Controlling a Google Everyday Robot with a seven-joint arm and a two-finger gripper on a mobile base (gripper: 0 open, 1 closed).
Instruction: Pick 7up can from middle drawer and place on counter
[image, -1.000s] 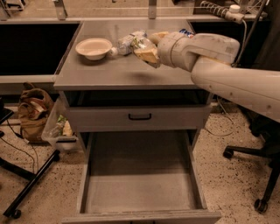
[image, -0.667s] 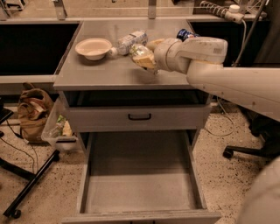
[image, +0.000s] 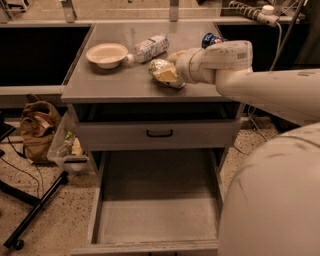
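Observation:
The 7up can (image: 164, 73), silvery with green, is tilted just above the counter (image: 115, 82), right of its middle. My gripper (image: 172, 70) reaches in from the right at the end of the white arm and is opening at the can. The wrist hides most of the fingers. The middle drawer (image: 156, 220) stands pulled out below, and its grey floor is bare.
A white bowl (image: 106, 54) and a clear plastic bottle (image: 150, 47) lie on the counter's left and back. A blue Pepsi can (image: 210, 39) stands behind the arm. The closed drawer front (image: 160, 133) has a black handle. A bag (image: 37, 127) and bin (image: 67, 147) sit on the floor at left.
The gripper with the can has moved down and toward the counter's front edge. The bowl, bottle and drawer have not moved.

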